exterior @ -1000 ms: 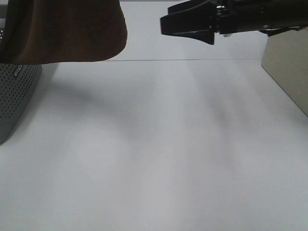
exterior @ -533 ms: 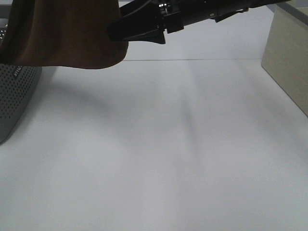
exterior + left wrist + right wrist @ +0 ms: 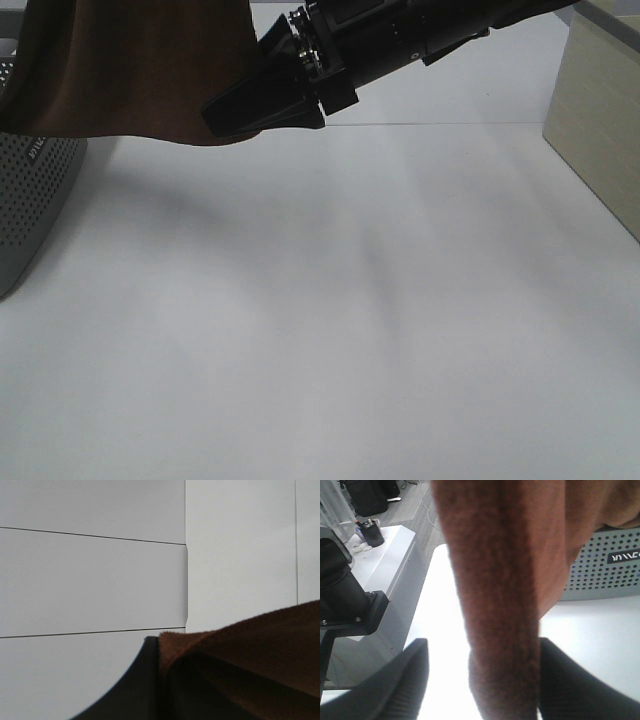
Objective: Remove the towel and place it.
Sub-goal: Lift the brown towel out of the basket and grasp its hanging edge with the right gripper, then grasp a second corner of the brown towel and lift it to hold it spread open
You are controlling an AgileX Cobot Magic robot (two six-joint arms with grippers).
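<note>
The dark brown plush towel (image 3: 140, 65) hangs in the air at the top left, its lower edge above the table. In the left wrist view my left gripper (image 3: 165, 662) is shut on a fold of the towel (image 3: 250, 645); one black finger (image 3: 142, 685) shows. This gripper is out of the exterior view. My right gripper (image 3: 228, 117) reaches across from the right to the towel's lower right corner. In the right wrist view it (image 3: 485, 680) is open, with a hanging fold of towel (image 3: 500, 580) between its two fingers.
A grey perforated basket (image 3: 30, 200) stands at the left edge under the towel; it also shows in the right wrist view (image 3: 610, 565). A beige box (image 3: 600, 110) stands at the right edge. The white table (image 3: 330, 320) spreads between them.
My right gripper has moved left and down, from the open space at the top middle to the towel's lower right corner. The towel has hardly moved.
</note>
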